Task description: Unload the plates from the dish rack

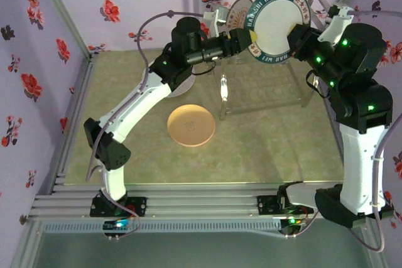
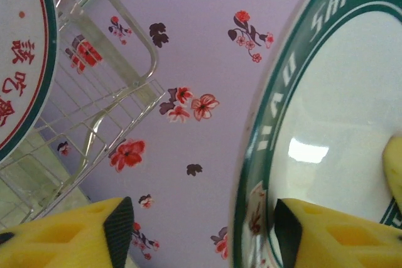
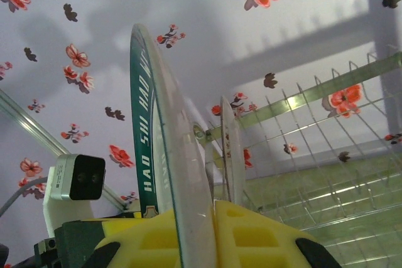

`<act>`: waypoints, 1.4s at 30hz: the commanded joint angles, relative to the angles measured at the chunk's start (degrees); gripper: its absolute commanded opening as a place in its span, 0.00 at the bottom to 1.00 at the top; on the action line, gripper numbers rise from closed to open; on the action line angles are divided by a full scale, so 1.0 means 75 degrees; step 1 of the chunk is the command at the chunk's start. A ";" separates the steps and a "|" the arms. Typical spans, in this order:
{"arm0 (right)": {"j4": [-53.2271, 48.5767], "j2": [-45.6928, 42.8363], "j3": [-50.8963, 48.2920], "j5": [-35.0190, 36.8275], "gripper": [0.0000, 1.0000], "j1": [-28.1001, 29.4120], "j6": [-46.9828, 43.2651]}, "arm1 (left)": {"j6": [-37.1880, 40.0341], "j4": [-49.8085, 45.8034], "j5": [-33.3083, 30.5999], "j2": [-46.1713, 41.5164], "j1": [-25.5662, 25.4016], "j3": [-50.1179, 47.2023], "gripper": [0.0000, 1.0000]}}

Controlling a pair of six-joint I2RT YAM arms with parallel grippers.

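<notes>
**Operator:** Report the state of the fingers on both arms.

**Arm:** My right fingers (image 3: 251, 243) are clenched on the green-rimmed plate (image 3: 147, 123). Its rim runs down into the gap between my two yellow pads, edge-on to that wrist camera. My left fingers (image 2: 69, 240) are released and spread wide.

**Operator:** Where is the plate?

**Arm:** It is raised above the dish rack (image 1: 224, 89) at the far side of the bench (image 1: 125, 80). I judge it clear of the slots. A red-lettered plate (image 2: 19, 61) stands in the rack wires just behind it. A salmon plate (image 1: 191, 125) lies flat on the bench, on the near-left side of the rack.

**Operator:** Which relation governs the coming move?

**Arm:** The plate sits between my two arms. My right fingers hold its right rim, and my left fingers are at the opposite rim.
- In the left wrist view the rim falls between the open pads, close to one and well apart from the other.
- I cannot confirm contact with either pad.

Judgement: the plate's plane lines up with the left gap, so closing would pinch the rim across its thickness. My left arm is the nearer one to the salmon plate — a transfer to it looks probable.

Caution: keep the right fingers clenched until the left grasp is confirmed, or the plate could fall onto the rack.
</notes>
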 commanded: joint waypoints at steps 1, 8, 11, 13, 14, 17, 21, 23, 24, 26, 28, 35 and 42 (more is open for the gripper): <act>0.0819 0.0017 -0.0089 -0.0711 0.00 -0.0139 0.0585 | -0.0095 0.0388 0.0151 -0.0076 -0.0020 0.0107 0.55; 0.1165 -0.0017 -0.0558 -0.1336 0.00 -0.0396 0.1058 | -0.0178 0.0574 0.0126 -0.0229 0.0016 -0.0111 0.30; 0.1290 -0.0076 -0.0821 -0.1453 0.00 -0.0462 0.1204 | -0.0217 0.0644 0.0121 -0.0276 0.0022 -0.0160 0.15; 0.1410 -0.0108 -0.0983 -0.1622 0.00 -0.0543 0.1353 | -0.0249 0.0738 0.0131 -0.0324 0.0040 -0.0223 0.07; 0.1469 -0.0111 -0.1047 -0.1725 0.00 -0.0579 0.1408 | -0.0277 0.0790 0.0142 -0.0360 0.0046 -0.0266 0.03; 0.1524 -0.0085 -0.1177 -0.1930 0.05 -0.0701 0.1537 | -0.0350 0.1025 0.0206 -0.0455 0.0072 -0.0393 0.00; 0.1522 -0.0065 -0.1246 -0.2035 0.22 -0.0782 0.1591 | -0.0348 0.1222 0.0209 -0.0650 0.0109 -0.0589 0.00; 0.1530 -0.0063 -0.1240 -0.2081 0.32 -0.0792 0.1570 | -0.0340 0.1235 0.0195 -0.0767 0.0153 -0.0658 0.00; 0.1512 -0.0042 -0.1232 -0.2091 0.36 -0.0792 0.1546 | -0.0361 0.1219 0.0162 -0.0828 0.0183 -0.0703 0.00; 0.1436 -0.0021 -0.1140 -0.2103 0.48 -0.0798 0.1423 | -0.0418 0.1246 0.0108 -0.0986 0.0263 -0.0873 0.00; 0.1223 0.0056 -0.0980 -0.2150 0.58 -0.0802 0.1147 | -0.0439 0.1232 0.0061 -0.1172 0.0356 -0.1056 0.00; -0.0133 0.0450 -0.0084 -0.2347 0.72 -0.0803 -0.0021 | -0.0368 0.0955 -0.0040 -0.2131 0.0739 -0.2079 0.00; -0.0457 0.0489 -0.0035 -0.2626 0.73 -0.0688 -0.0815 | -0.0676 0.0809 0.0047 -0.3419 0.1389 -0.3538 0.00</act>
